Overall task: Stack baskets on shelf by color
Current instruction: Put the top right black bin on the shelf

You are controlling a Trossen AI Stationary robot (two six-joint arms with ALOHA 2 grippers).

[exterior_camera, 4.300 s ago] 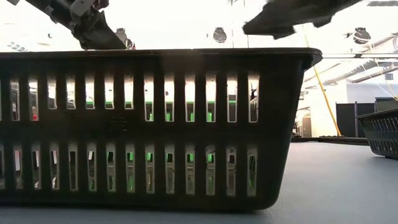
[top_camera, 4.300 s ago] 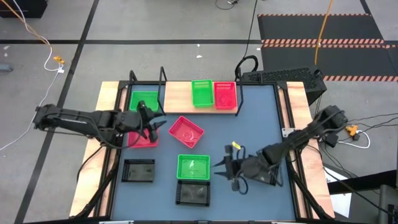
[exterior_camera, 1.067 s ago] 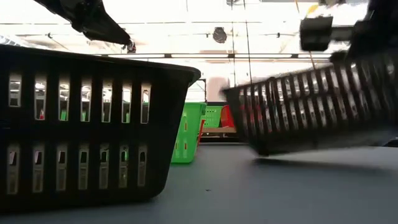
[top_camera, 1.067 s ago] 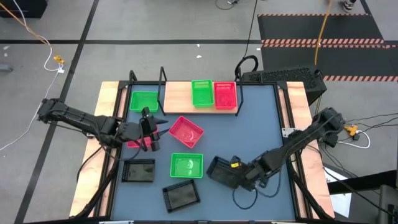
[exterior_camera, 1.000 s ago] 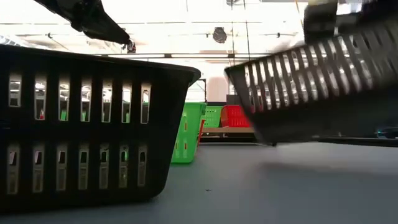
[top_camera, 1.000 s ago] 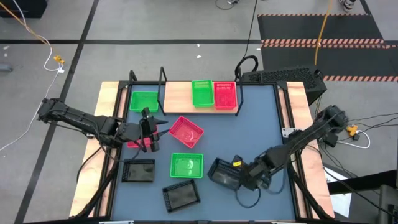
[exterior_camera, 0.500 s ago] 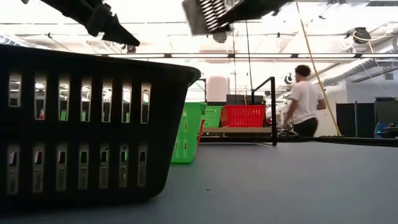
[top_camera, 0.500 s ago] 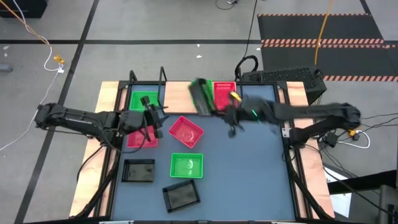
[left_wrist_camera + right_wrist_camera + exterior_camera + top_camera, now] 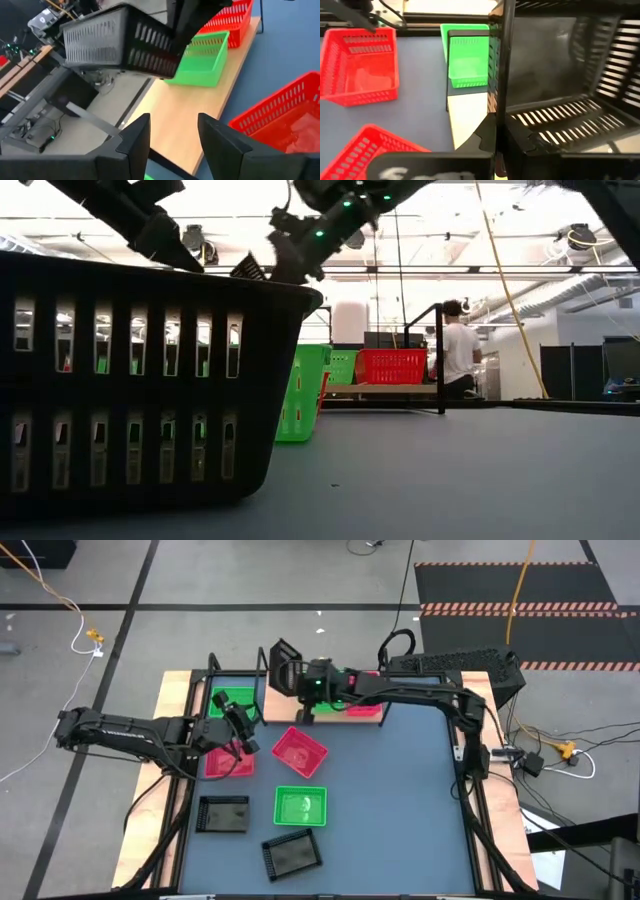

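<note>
1. The left gripper (image 9: 243, 722) hovers over the table's left side, just in front of the shelf's left end, its fingers (image 9: 134, 142) spread apart with nothing between them.
2. Below it, a red basket (image 9: 228, 762) sits at the table's left edge, and a green basket (image 9: 231, 700) rests on the table, left of the shelf.
3. Two black baskets lie on the blue-grey table (image 9: 400, 800) near the front: one (image 9: 222, 813) at the left, one (image 9: 291, 855) tilted beside it.
4. A second red basket (image 9: 299, 752) sits askew mid-table, with a green basket (image 9: 301, 808) in front of it.
5. The right gripper (image 9: 305, 680) reaches across the shelf's middle, clamped on the rim of a black basket (image 9: 284, 665) held tipped in the air above the bare board.
6. Right of it, the red basket (image 9: 364, 705) on the shelf shows partly past the arm, beside another green one (image 9: 202, 57).
7. In the low view, a person (image 9: 461, 348) stands beyond the table.
</note>
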